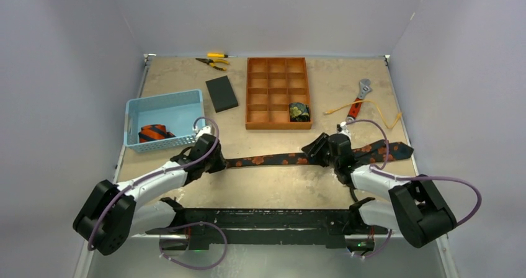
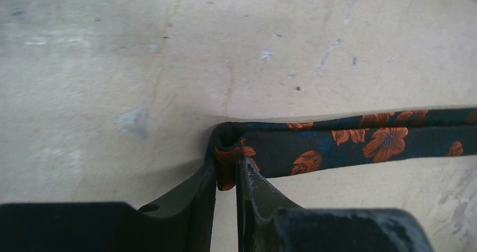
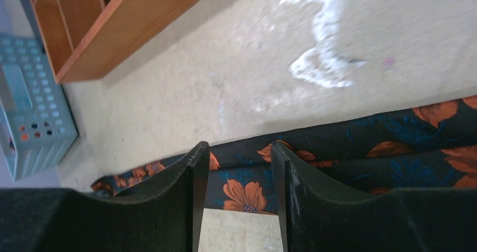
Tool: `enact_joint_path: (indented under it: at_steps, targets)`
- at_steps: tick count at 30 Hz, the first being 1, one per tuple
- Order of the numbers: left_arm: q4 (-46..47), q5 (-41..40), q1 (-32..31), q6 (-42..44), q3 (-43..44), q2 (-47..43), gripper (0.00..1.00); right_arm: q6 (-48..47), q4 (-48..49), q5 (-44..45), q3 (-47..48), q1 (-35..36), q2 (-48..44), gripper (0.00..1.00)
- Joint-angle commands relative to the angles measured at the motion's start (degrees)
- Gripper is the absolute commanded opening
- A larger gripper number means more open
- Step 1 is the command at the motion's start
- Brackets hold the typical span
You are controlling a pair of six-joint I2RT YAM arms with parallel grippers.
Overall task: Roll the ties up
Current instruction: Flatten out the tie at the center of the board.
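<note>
A dark tie with red-orange flowers (image 1: pixel 273 161) lies stretched across the table between both arms. My left gripper (image 1: pixel 214 162) is shut on its narrow end, which curls up between the fingers in the left wrist view (image 2: pixel 227 163). My right gripper (image 1: pixel 317 147) is open and hovers over the tie's middle (image 3: pixel 242 176), the fabric showing between its fingers (image 3: pixel 194 167). A rolled black tie with green-gold pattern (image 1: pixel 299 112) sits in a compartment of the wooden tray (image 1: pixel 277 92). A rolled navy tie with orange stripes (image 1: pixel 155 133) lies in the blue basket (image 1: pixel 163 118).
A flat black pad (image 1: pixel 221 94) lies left of the tray. Yellow-handled pliers (image 1: pixel 213 60) lie at the back. A wrench with a red handle (image 1: pixel 359 98) and a thin yellow cord (image 1: pixel 387 118) lie at the back right. The tray's corner (image 3: pixel 112 32) and the basket (image 3: pixel 31 106) show in the right wrist view.
</note>
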Motion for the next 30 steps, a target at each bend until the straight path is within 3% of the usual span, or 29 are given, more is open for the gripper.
enact_joint_path:
  at_steps: [1, 9, 12, 15, 18, 23, 30]
  targets:
    - [5.6, 3.49, -3.39, -0.3, -1.02, 3.58, 0.18, 1.14, -10.86, 4.66, 2.13, -4.33, -0.26, 0.49]
    - [10.83, 2.28, -8.79, -2.35, 0.73, 8.76, 0.19, -5.93, -17.34, 6.95, 8.75, -11.64, -3.85, 0.49]
    - [9.46, 0.62, -8.73, -2.33, 1.21, 7.97, 0.28, -12.14, -16.53, 6.87, 11.84, -11.36, -4.6, 0.49]
    - [6.58, -1.86, -8.71, -1.59, 1.74, 4.63, 0.47, -14.65, -14.99, 3.34, 13.22, -8.59, -4.89, 0.51]
    - [2.59, -2.12, -7.58, 0.42, 3.14, 1.84, 0.56, -16.85, -12.4, -0.03, 14.83, -2.21, -3.9, 0.51]
    - [-2.9, 2.0, -1.73, 4.54, 3.95, 0.61, 0.58, -19.03, -3.41, -13.66, 14.99, 2.83, 0.09, 0.48]
    - [-4.46, 2.07, -1.48, 4.51, 5.19, -0.92, 0.56, -20.78, 0.42, -15.55, 17.84, 10.77, 7.13, 0.46]
